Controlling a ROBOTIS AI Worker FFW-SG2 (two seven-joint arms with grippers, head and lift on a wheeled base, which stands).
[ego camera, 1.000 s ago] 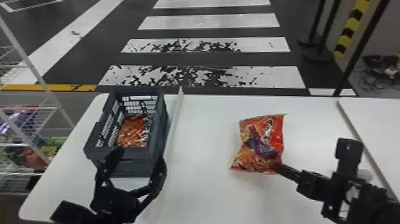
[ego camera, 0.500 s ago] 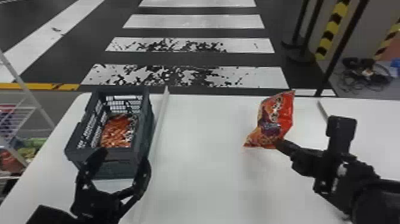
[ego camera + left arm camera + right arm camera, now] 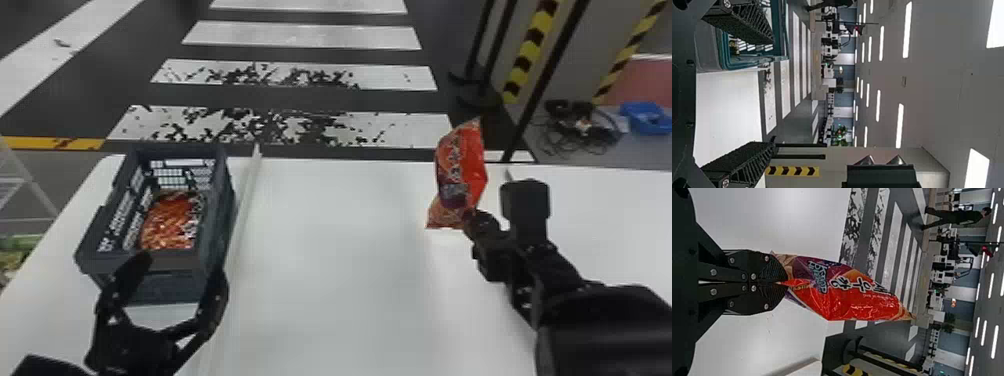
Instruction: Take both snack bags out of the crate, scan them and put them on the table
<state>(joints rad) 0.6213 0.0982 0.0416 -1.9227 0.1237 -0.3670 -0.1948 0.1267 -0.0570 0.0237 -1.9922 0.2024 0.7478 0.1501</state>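
Nearest me, lower left of the head view: left gripper (image 3: 181, 267), fingers well apart, nothing between them, just at the crate's near side. Lower right, my right arm comes in; the right gripper (image 3: 470, 221) is clamped on the near end of the raised snack bag (image 3: 460, 172), right of centre.

Change over the last second: the bag lay broad and low over the table; it now shows narrower and more upright, its top past the table's far edge. The crate (image 3: 175, 262) and floor stripes have slid left in frame, so my head camera has swung right. The left gripper keeps its place by the crate.

Raised bag's long axis: runs up the head frame from the fingertips, leaning a little right, far end narrowing to a corner at the top. Lower corner points down-left.

Right wrist view: the right gripper (image 3: 777, 282) has its fingers together on the bag's crimped end, the red-and-purple printed face spreading out beyond. Head view looks down into the crate, left of frame, where the second snack bag (image 3: 167, 222) lies.

Farther out: white table (image 3: 325, 260), thin white strip (image 3: 244, 210) beside the crate, then crossing stripes (image 3: 300, 37), yellow-and-black post (image 3: 530, 50) upper right.
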